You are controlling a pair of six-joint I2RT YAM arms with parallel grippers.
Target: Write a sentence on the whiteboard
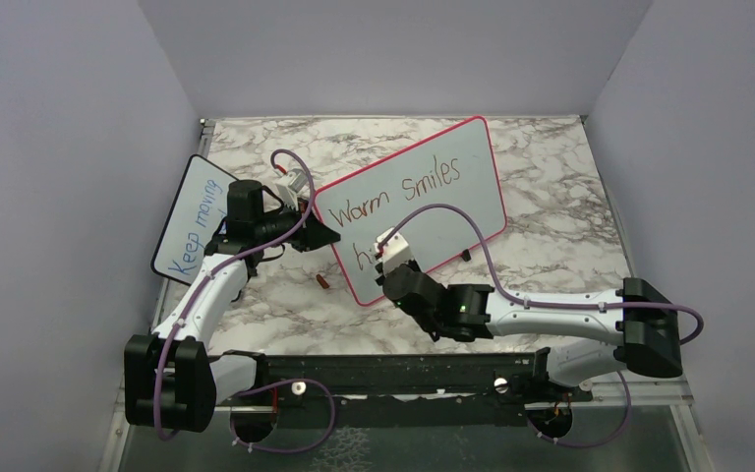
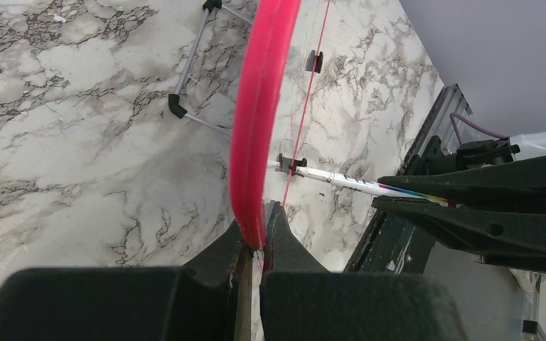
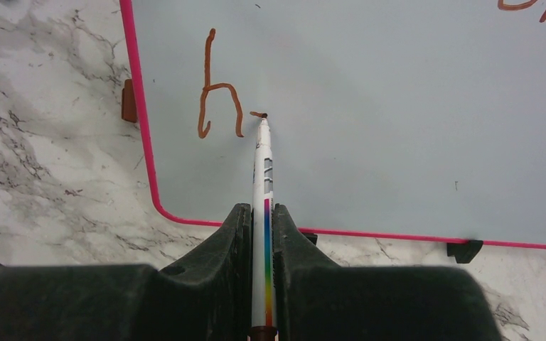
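Observation:
The whiteboard (image 1: pixel 442 197), pink-framed, stands tilted on the marble table. It shows the sentence (image 1: pixel 403 192) in red-brown as "Warm Smiles" and, below it, an "h" (image 3: pixel 217 89) with a short fresh stroke beside it. My left gripper (image 2: pixel 256 245) is shut on the board's left edge (image 2: pixel 259 121). My right gripper (image 3: pixel 263 220) is shut on a white marker (image 3: pixel 264 170) with a rainbow stripe. Its tip touches the board just right of the "h". The marker also shows in the left wrist view (image 2: pixel 355 183).
A smaller board (image 1: pixel 192 221) with blue writing "Keep moving" stands at the left behind my left arm. A small red-brown cap (image 1: pixel 324 282) lies on the table by the whiteboard's near corner. A wire stand (image 2: pixel 192 78) sits behind the whiteboard.

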